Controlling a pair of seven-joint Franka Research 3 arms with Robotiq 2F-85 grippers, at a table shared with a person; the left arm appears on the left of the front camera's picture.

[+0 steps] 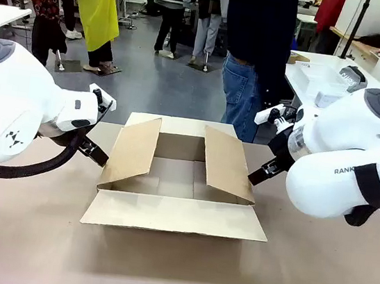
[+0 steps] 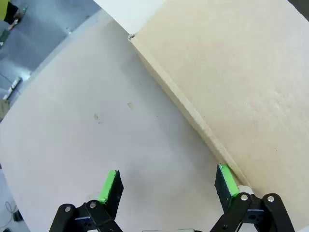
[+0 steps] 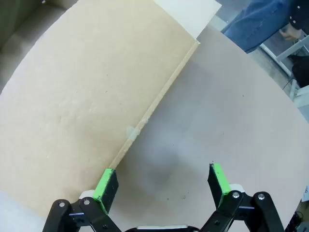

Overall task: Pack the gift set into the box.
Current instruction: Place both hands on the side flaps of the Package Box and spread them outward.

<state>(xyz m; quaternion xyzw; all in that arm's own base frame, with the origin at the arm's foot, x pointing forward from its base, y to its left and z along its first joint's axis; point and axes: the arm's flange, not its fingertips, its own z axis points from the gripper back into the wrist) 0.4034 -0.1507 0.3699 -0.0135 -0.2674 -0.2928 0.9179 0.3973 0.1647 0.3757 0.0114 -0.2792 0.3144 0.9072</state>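
Front view has the box (image 1: 177, 182) sitting mid-table (image 1: 23, 239), right between the two arms. Its near flap is folded flat toward the robot and the two side flaps stand up, leaning a bit inward. The left gripper (image 1: 97, 152) is parked just outside the left flap and the right gripper (image 1: 259, 172) just outside the right one. In both wrist views the fingers are spread wide with nothing between them, one green pad (image 2: 227, 180) right by the cardboard edge. My guess is they're flanking the box to steady it or keep those flaps out of the way for loading. The floor I can see looks bare, though the leaning flaps hide part of it, so don't quote me. A person (image 1: 254, 52) stands at the far side.
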